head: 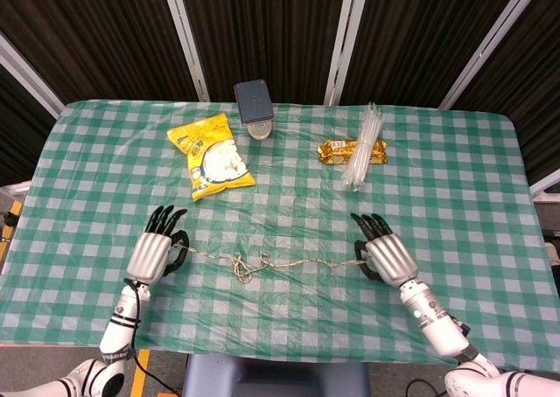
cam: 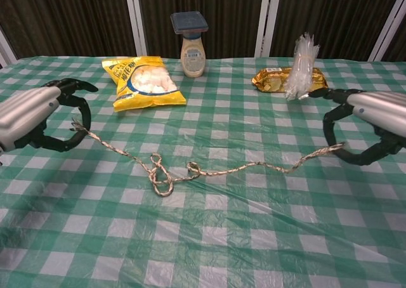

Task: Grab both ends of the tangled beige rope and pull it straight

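Left hand (cam: 35, 117) and right hand (cam: 374, 124) each pinch one end of the beige rope (cam: 209, 167) in curled fingers, the cord lying across the near part of the checked tablecloth (head: 455, 196) with a small knotted loop (cam: 162, 179) left of centre. Drawing the hands evenly toward 9 and 3 o'clock, low and level, should take out the remaining slack. A yellow snack bag (head: 211, 157), dressing bottle (cam: 192, 37), gold packet (head: 337, 151) and bagged straws (head: 362, 148) lie toward 12 o'clock, the straws on top of the packet; only the loop resists.
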`<state>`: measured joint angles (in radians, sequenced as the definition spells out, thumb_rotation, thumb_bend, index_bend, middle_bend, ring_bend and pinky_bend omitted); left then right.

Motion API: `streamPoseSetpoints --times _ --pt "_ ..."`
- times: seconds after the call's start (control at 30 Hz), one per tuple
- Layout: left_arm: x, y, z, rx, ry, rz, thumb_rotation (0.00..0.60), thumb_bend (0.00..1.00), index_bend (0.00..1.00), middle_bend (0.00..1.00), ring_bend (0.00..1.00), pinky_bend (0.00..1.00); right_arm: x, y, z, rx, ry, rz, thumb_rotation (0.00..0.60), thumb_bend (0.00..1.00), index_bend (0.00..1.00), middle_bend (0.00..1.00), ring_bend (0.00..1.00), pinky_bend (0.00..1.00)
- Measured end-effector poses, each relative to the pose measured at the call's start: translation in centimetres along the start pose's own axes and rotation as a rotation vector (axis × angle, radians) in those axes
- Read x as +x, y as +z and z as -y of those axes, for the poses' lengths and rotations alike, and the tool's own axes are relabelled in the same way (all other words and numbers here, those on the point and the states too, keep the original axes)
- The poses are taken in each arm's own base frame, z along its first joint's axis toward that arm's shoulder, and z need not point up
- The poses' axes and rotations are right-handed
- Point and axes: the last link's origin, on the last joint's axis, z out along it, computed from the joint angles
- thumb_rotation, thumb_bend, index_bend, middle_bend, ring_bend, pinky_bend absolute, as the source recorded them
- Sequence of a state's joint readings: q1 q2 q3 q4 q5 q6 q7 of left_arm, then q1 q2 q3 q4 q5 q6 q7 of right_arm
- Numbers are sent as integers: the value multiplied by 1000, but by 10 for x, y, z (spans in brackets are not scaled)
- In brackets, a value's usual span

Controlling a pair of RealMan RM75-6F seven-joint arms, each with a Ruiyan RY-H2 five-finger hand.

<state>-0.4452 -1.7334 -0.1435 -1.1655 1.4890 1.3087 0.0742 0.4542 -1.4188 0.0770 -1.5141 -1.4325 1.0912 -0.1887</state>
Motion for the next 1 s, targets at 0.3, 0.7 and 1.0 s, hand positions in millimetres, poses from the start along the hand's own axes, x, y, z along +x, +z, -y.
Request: streamPoseSetpoints --times 0.3,0.7,1.0 --pt "18 13 28 103 -3 -38 600 486 622 128 0 33 23 -18 -52 -138 38 -56 600 619 774 125 0 43" --pt "16 19 63 226 26 -28 600 488 623 130 0 33 34 -46 -115 -307 28 -68 600 620 774 125 0 45" --pt "16 21 89 309 34 -27 600 486 622 131 0 33 37 -66 -149 -403 44 -69 600 619 774 125 0 48"
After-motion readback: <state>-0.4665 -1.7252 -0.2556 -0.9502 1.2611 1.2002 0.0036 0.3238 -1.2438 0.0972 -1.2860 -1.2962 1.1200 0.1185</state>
